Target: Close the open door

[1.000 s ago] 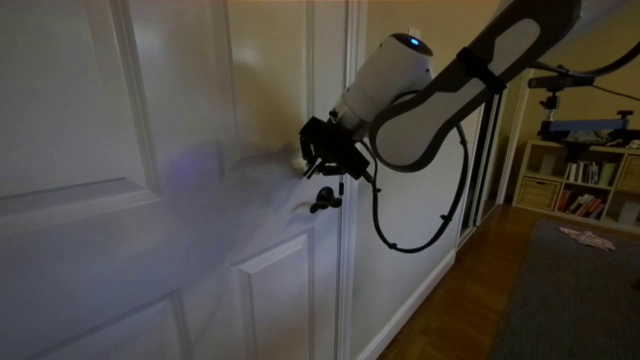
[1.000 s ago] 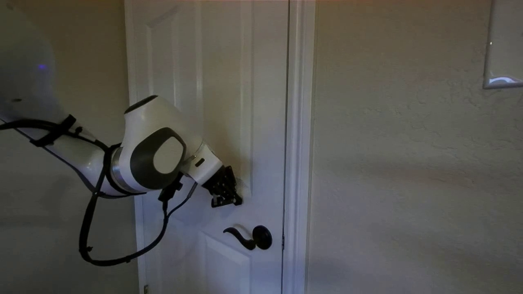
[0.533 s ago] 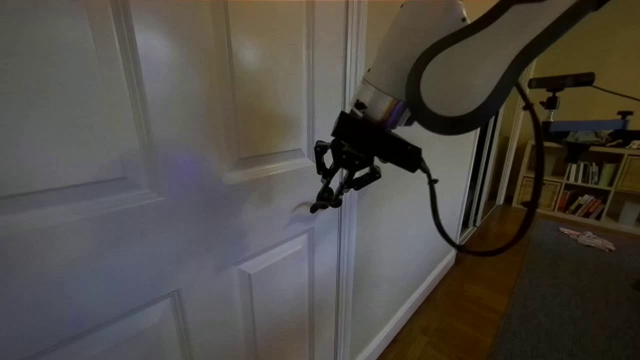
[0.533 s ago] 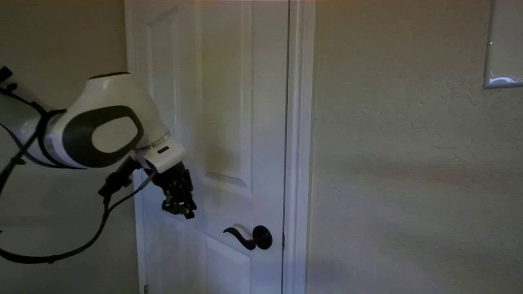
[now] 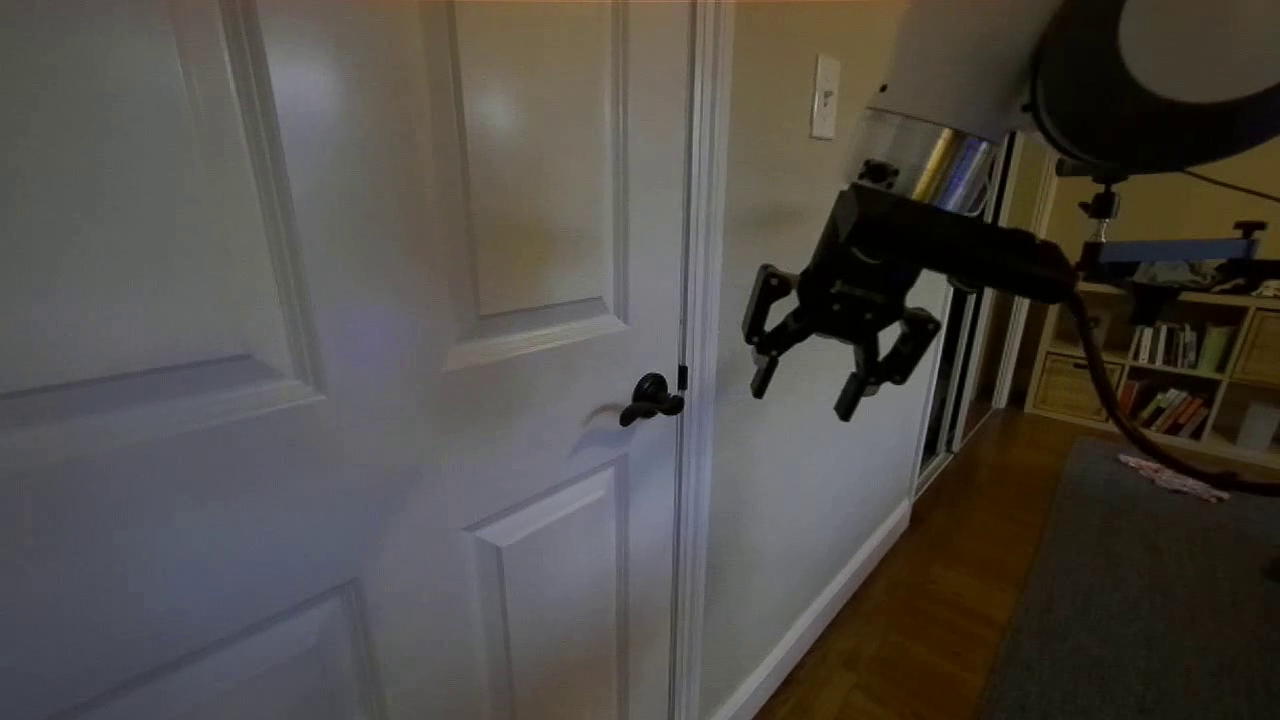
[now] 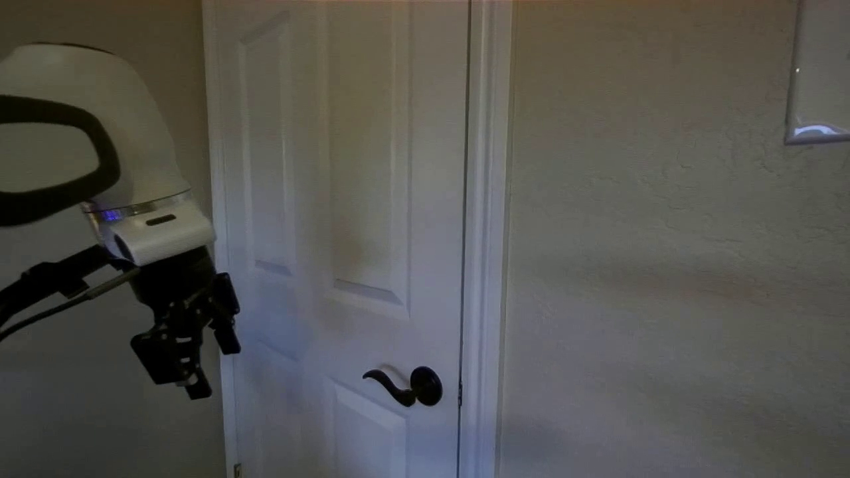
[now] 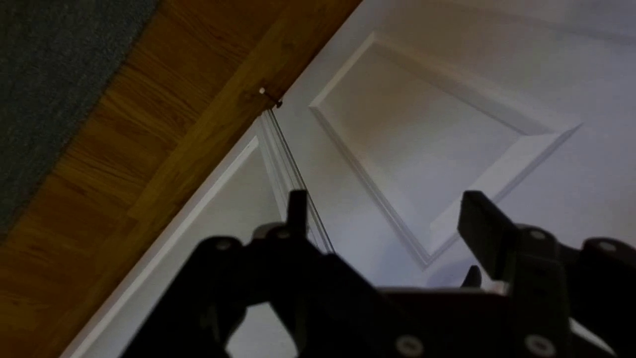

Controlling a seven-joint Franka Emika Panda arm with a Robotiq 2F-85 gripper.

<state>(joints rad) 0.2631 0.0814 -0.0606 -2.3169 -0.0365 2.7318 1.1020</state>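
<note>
The white panelled door (image 5: 400, 450) appears flush with its frame in both exterior views, with only a thin dark line along the latch edge. Its black lever handle (image 6: 425, 386) sits near that edge. In an exterior view my gripper (image 5: 805, 390) hangs in front of the wall beside the frame, apart from door and handle, fingers spread and nothing between them. Another exterior view puts the gripper (image 6: 214, 365) well to the left of the handle. In the wrist view the door (image 7: 422, 144), wall, floor and rug fill the space beyond the spread fingers; only the handle's tip (image 7: 472, 277) shows.
A light switch (image 5: 824, 97) is on the wall behind the arm. Farther back are a shelf unit (image 5: 1075, 388) with books and baskets, and a dark rug (image 5: 1110, 600) bearing a pink cloth (image 5: 1165, 477). A framed picture (image 6: 820, 73) hangs on the wall.
My gripper has drawn back from beside the door's surface, and its fingers have gone from shut to spread apart. Neither door nor handle has visibly moved.
</note>
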